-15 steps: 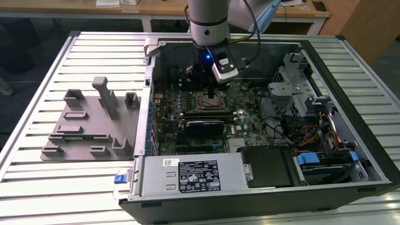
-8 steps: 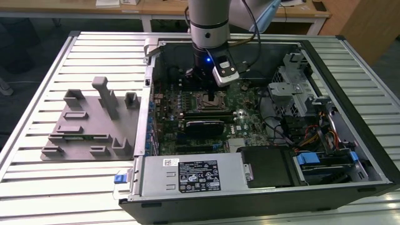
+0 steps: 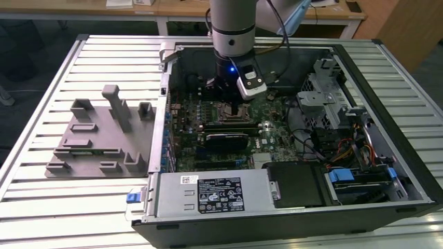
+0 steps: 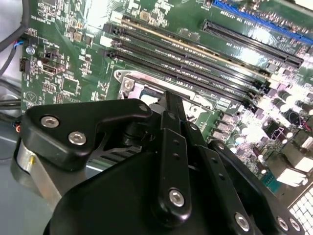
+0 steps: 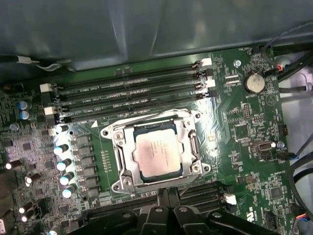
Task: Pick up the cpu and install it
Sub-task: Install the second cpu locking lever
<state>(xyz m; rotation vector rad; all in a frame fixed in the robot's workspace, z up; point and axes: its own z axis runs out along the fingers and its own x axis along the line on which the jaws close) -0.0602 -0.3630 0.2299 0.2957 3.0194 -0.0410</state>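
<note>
One arm [image 3: 234, 26] reaches down into one open PC case [image 3: 387, 171] lying on a slatted table [image 3: 41, 207]. Gripper [image 3: 235, 106] hangs over the motherboard [image 3: 266, 122], right above the socket [image 3: 231, 112] in the exterior view.

One cpu [image 5: 157, 152], silver-grey top up, sits flat inside the socket frame [image 5: 190, 147] in the first wrist view. It lies square in the recess, metal frame around all sides. Gripper linkage [image 5: 166, 215] shows dark at the picture edge, clear of the cpu, nothing held that I can see.

Finger state: shut on nothing. In the second wrist view the gripper body [image 4: 146, 171] blocks the tips; only a corner of the socket [image 4: 128, 84] and a sliver of the cpu [image 4: 149, 96] peek past it.

Counts: four black RAM slots [image 5: 132, 93] in a row on one side of the socket, all unfilled; more slots [image 5: 200, 193] on the other side, partly hidden, count unclear. One coin cell [image 5: 253, 82] near the board corner. A cluster of silver capacitors [image 5: 63, 164] beside the socket, roughly six visible.

On the exterior view's left, one grey fixture tray [image 3: 104, 140] with upright posts rests on the table just beside the case. One power supply [image 3: 215, 194] fills the near corner of the case, one drive cage [image 3: 329, 101] on the exterior view's right.
</note>
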